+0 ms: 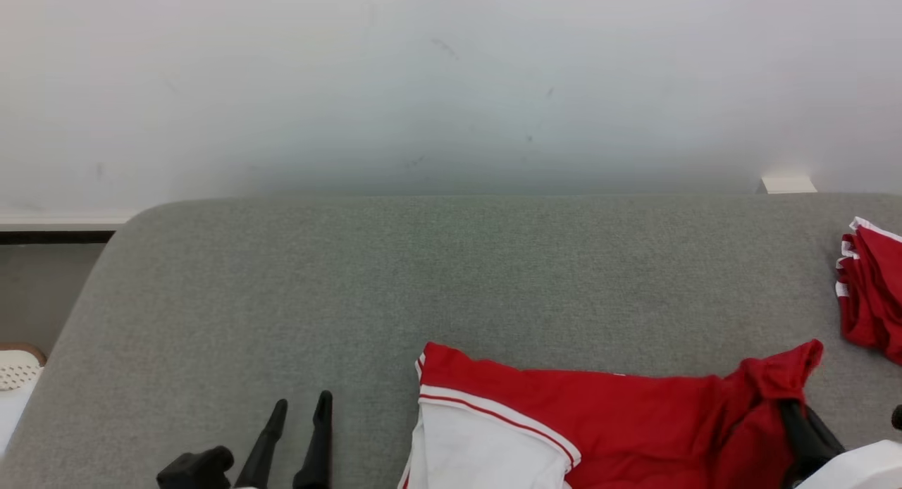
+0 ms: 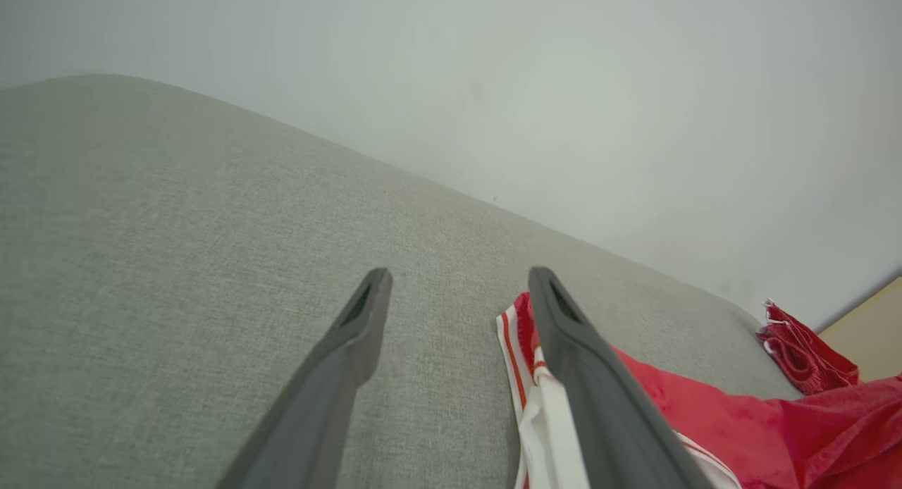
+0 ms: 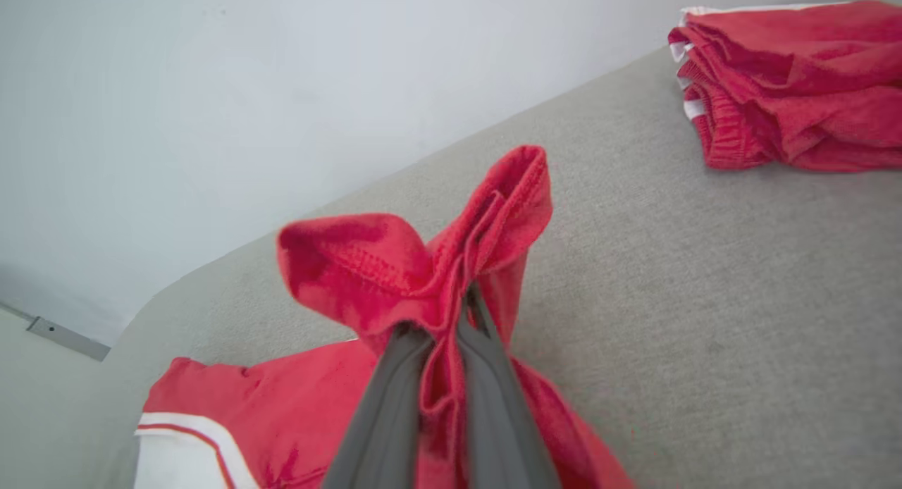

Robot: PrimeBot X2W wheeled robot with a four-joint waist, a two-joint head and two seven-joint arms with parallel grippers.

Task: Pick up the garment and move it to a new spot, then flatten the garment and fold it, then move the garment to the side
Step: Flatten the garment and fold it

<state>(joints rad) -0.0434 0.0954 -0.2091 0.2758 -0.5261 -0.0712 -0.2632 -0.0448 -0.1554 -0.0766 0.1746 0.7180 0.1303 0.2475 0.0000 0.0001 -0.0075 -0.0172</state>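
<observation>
The garment [image 1: 599, 411] is a red piece with white panels and stripes, lying on the grey padded table [image 1: 423, 277] at the front right. My right gripper [image 3: 458, 299] is shut on a bunched red edge of the garment [image 3: 394, 270], which stands up between the fingers. In the head view that gripper [image 1: 786, 397] sits at the lower right, half covered by the cloth. My left gripper [image 1: 303, 404] stands open at the lower left, just left of the garment's white-striped hem [image 2: 514, 348], with nothing between its fingers [image 2: 366, 313].
A second red garment [image 1: 870, 288], folded, lies at the table's right edge, also seen in the right wrist view [image 3: 789, 87]. A pale wall [image 1: 451, 87] rises behind the table. A white perforated object [image 1: 17, 369] sits off the table's left side.
</observation>
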